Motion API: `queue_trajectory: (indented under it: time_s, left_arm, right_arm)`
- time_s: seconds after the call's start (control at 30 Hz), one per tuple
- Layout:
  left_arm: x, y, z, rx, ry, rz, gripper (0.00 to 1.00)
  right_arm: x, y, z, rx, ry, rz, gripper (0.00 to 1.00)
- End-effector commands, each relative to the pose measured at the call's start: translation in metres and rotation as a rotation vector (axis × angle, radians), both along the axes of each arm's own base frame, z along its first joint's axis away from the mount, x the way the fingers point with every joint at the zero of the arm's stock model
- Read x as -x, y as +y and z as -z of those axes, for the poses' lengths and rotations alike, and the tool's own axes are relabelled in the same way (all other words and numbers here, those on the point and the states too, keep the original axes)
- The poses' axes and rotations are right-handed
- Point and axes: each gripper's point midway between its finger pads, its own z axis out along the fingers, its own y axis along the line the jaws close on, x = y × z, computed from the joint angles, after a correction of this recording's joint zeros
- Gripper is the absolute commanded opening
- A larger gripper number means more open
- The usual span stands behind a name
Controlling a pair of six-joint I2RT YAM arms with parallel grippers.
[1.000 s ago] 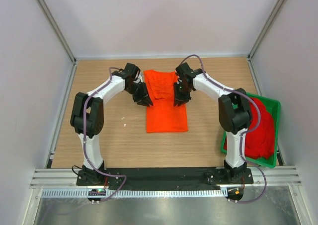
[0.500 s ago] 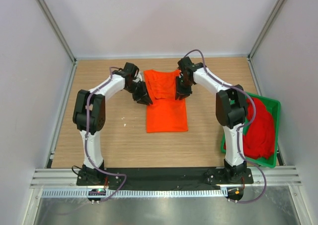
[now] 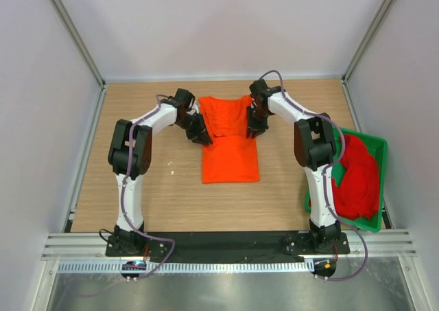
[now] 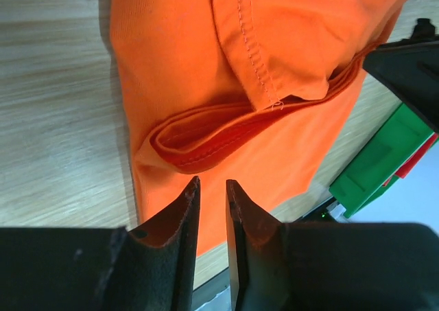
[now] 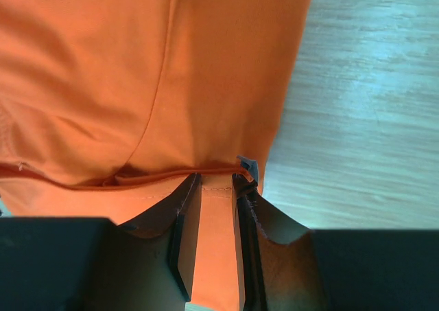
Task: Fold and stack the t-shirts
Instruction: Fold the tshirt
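Top external shows the orange shirt (image 3: 230, 161) lying near-to-far between left fingers (image 3: 204, 140) and right fingers (image 3: 252, 132); both nearly shut, hold unclear.

**No readable text**

No word, number, brand or sign can be read in any view. At the hem of the orange t-shirt (image 5: 137, 84), a small grey-blue tag (image 5: 247, 165) is seen in the right wrist view. It is too small, and nothing can be read on it.
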Motion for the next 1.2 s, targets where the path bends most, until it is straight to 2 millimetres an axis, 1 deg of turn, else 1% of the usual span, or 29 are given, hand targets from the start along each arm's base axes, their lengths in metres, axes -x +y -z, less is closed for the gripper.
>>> queue_trajectory:
  time_s: [0.0, 0.17, 0.2, 0.23, 0.27, 0.3, 0.37, 0.43, 0.47, 0.5, 0.53, 0.6, 0.7, 0.8, 0.87, 1.0, 1.1, 1.13, 1.17]
  left_arm:
    - [-0.017, -0.007, -0.013, 0.026, -0.073, -0.004, 0.22]
    - [-0.016, -0.005, -0.017, 0.015, -0.087, -0.008, 0.23]
    - [-0.016, -0.005, -0.018, 0.011, -0.092, -0.011, 0.23]
    - [-0.017, -0.005, -0.022, 0.010, -0.105, -0.012, 0.23]
    - [-0.017, -0.006, -0.029, 0.009, -0.127, -0.010, 0.24]
    - [-0.017, -0.005, -0.032, 0.005, -0.134, -0.011, 0.24]
    - [-0.019, -0.006, -0.037, 0.009, -0.150, -0.015, 0.25]
    - [-0.021, -0.006, -0.038, 0.007, -0.156, -0.014, 0.26]
    - [-0.021, -0.006, -0.032, 0.001, -0.145, -0.015, 0.26]
    - [-0.022, -0.006, -0.031, 0.001, -0.145, -0.012, 0.26]
    - [-0.021, -0.006, -0.028, -0.003, -0.136, -0.009, 0.25]
    - [-0.021, -0.004, -0.024, -0.014, -0.133, -0.009, 0.25]
    - [-0.023, -0.003, -0.028, -0.014, -0.147, -0.008, 0.25]
    - [-0.025, -0.003, -0.027, -0.019, -0.150, -0.009, 0.25]
    - [-0.027, -0.003, -0.026, -0.021, -0.146, -0.010, 0.25]
    - [-0.028, 0.001, -0.019, -0.048, -0.133, -0.016, 0.25]
    - [-0.031, 0.005, -0.012, -0.069, -0.126, -0.019, 0.26]
    - [-0.028, 0.008, -0.007, -0.089, -0.106, -0.013, 0.26]
    - [-0.030, 0.008, 0.000, -0.104, -0.098, 0.000, 0.26]
  right_arm:
    - [-0.007, 0.001, -0.002, 0.010, -0.011, -0.019, 0.32]
    - [-0.003, -0.004, 0.010, 0.038, 0.015, -0.019, 0.32]
    - [0.001, -0.007, 0.013, 0.053, 0.032, -0.022, 0.31]
    - [-0.001, -0.013, 0.013, 0.085, 0.023, -0.024, 0.31]
    - [-0.001, -0.014, 0.012, 0.097, 0.016, -0.033, 0.31]
    - [0.000, -0.016, 0.011, 0.110, 0.014, -0.039, 0.32]
    - [-0.003, -0.020, 0.003, 0.133, -0.006, -0.050, 0.32]
    - [-0.008, -0.021, -0.005, 0.139, -0.029, -0.051, 0.31]
    - [-0.011, -0.022, -0.009, 0.142, -0.044, -0.053, 0.31]
    - [-0.011, -0.022, -0.010, 0.146, -0.042, -0.055, 0.31]
    - [-0.017, -0.020, -0.018, 0.144, -0.064, -0.054, 0.32]
    - [-0.020, -0.019, -0.025, 0.141, -0.074, -0.050, 0.32]
    - [-0.021, -0.014, -0.035, 0.123, -0.093, -0.045, 0.31]
    - [-0.017, -0.012, -0.039, 0.104, -0.094, -0.037, 0.32]
    - [-0.016, -0.008, -0.038, 0.095, -0.098, -0.038, 0.32]
    - [-0.010, -0.009, -0.019, 0.109, -0.058, -0.043, 0.31]
    - [-0.008, -0.012, -0.005, 0.122, -0.041, -0.037, 0.31]
    - [-0.007, -0.013, 0.001, 0.132, -0.032, -0.035, 0.31]
    - [-0.008, -0.015, 0.002, 0.140, -0.029, -0.032, 0.31]
